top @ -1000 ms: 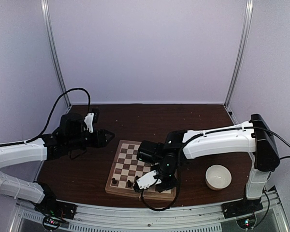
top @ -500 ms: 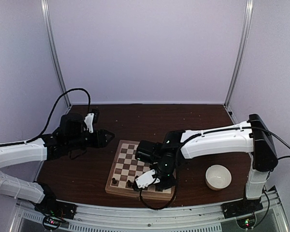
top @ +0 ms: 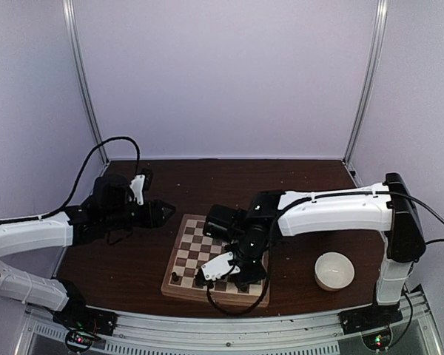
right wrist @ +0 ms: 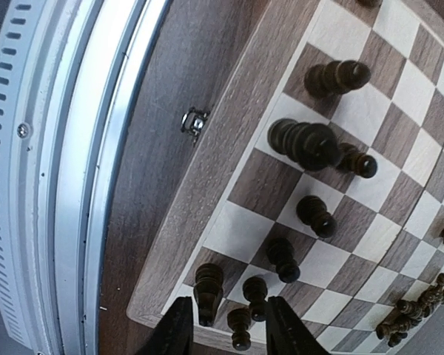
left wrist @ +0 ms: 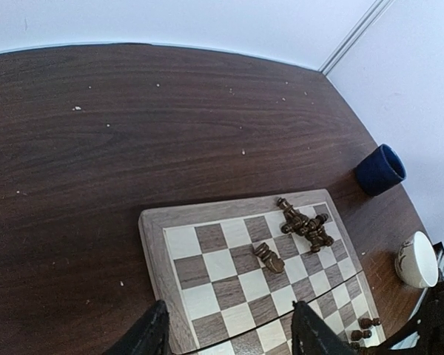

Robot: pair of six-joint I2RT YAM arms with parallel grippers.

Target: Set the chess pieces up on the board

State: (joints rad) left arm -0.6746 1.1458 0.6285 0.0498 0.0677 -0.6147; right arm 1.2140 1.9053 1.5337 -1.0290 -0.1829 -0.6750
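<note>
The board [top: 186, 254] lies in front of both arms; its pale border also shows in the left wrist view [left wrist: 152, 248] and the right wrist view [right wrist: 207, 155]. Dark chess pieces stand in the two rows near its front edge [right wrist: 308, 144], with one at the front left corner [top: 176, 278]. A few lie toppled in a cluster [left wrist: 307, 226], and one lies alone [left wrist: 268, 257]. My right gripper [right wrist: 229, 329] is open just above the board's front corner, where three small pieces [right wrist: 208, 285] stand between its fingers. My left gripper [left wrist: 229, 340] is open and empty, above the table beside the board's far left corner.
A white bowl [top: 334, 271] sits on the table right of the board. A dark blue cup [left wrist: 379, 168] stands beyond the board's far right corner. The metal rail [right wrist: 66, 185] of the table's near edge runs close to the board.
My right gripper has shifted left along the board's front edge, towards the front left corner. The left arm has not moved.
</note>
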